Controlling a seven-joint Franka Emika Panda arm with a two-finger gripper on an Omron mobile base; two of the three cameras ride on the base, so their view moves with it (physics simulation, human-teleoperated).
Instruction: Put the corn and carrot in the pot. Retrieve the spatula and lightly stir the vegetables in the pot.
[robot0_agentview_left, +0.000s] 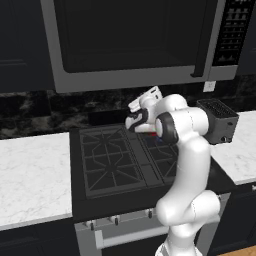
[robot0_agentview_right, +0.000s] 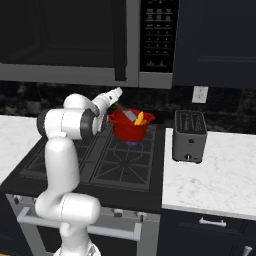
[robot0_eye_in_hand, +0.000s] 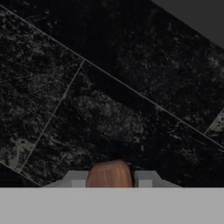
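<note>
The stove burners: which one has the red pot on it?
The back right burner, next to the toaster, carries the pot. The other grates on the stove are bare.

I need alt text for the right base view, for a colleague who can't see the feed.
The white arm reaches over the black stove, its gripper holding the spatula slanted down into the red pot on a back burner, where yellow-orange vegetables show at the rim. A dark toaster stands on the marble counter to the right, under a microwave.
</note>
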